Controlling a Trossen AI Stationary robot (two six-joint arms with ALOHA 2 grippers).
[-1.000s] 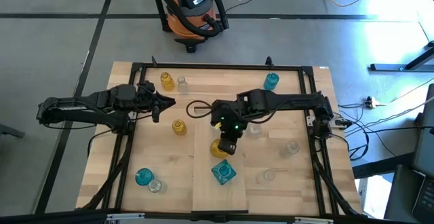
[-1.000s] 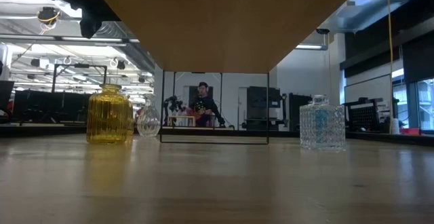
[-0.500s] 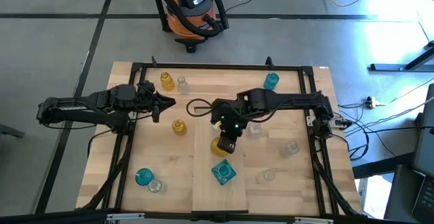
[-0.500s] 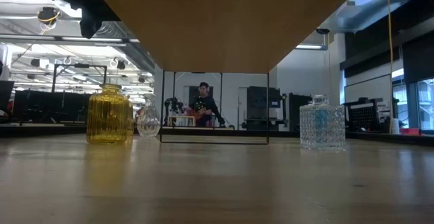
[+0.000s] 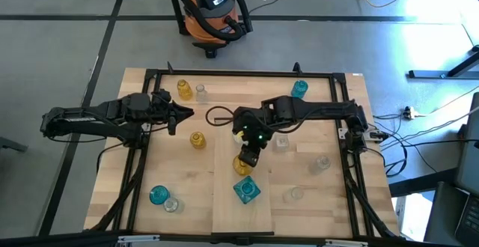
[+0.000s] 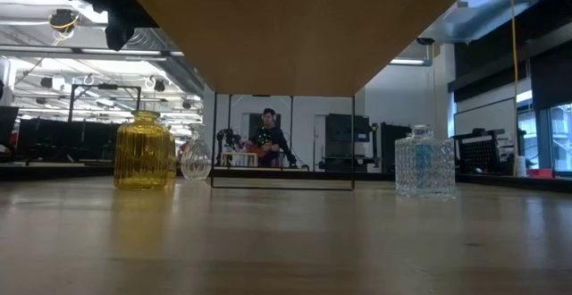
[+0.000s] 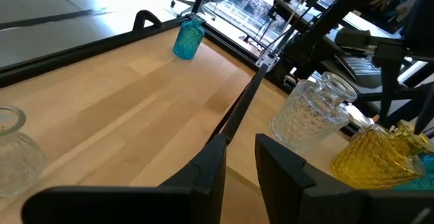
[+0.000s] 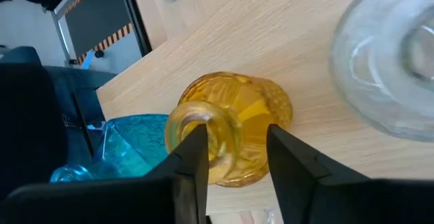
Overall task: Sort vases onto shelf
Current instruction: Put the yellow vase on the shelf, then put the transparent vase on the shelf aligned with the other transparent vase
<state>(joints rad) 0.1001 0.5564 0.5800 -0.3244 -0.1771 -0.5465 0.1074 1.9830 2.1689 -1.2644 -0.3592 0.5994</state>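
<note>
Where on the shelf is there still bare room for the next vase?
The shelf is bare from the teal square vase to its near end, and at its far end by the black bar. The middle is crowded: the right gripper is over the amber vase, close to the teal one.

hidden: right hand [image 5: 244, 164] covers part of the yellow vase [image 5: 239, 167] from above | cut off: clear vase [image 8: 393, 54] at frame edge | unclear: grip, possibly loosened
</note>
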